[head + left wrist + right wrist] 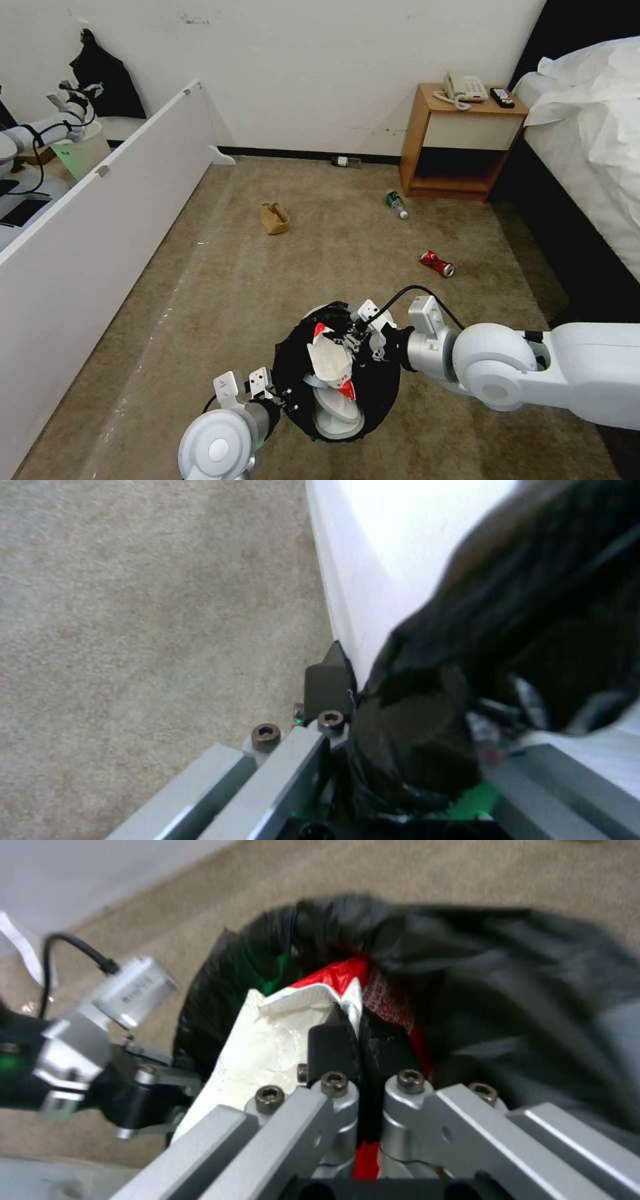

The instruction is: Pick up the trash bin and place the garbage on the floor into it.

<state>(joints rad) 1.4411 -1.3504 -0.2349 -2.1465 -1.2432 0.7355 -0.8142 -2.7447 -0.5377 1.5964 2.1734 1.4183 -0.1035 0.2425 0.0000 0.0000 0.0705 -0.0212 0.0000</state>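
Observation:
The trash bin (297,363), lined with a black bag (527,630), hangs above the carpet floor (220,300). My left gripper (279,395) is shut on its near rim (363,692). My right gripper (353,337) is over the bin's mouth, shut on a red and white packet (267,1045), its fingers (331,1045) pinched together. White slippers (337,410) lie inside the bin. On the carpet lie a brown paper bag (275,218), a green-labelled bottle (396,203), a red can (437,263) and another bottle (347,161) by the wall.
A long white board (100,220) runs along the left. A wooden nightstand (460,140) with a phone stands at the back right, beside a bed (587,133). A cream bucket (80,150) and another robot arm are behind the board.

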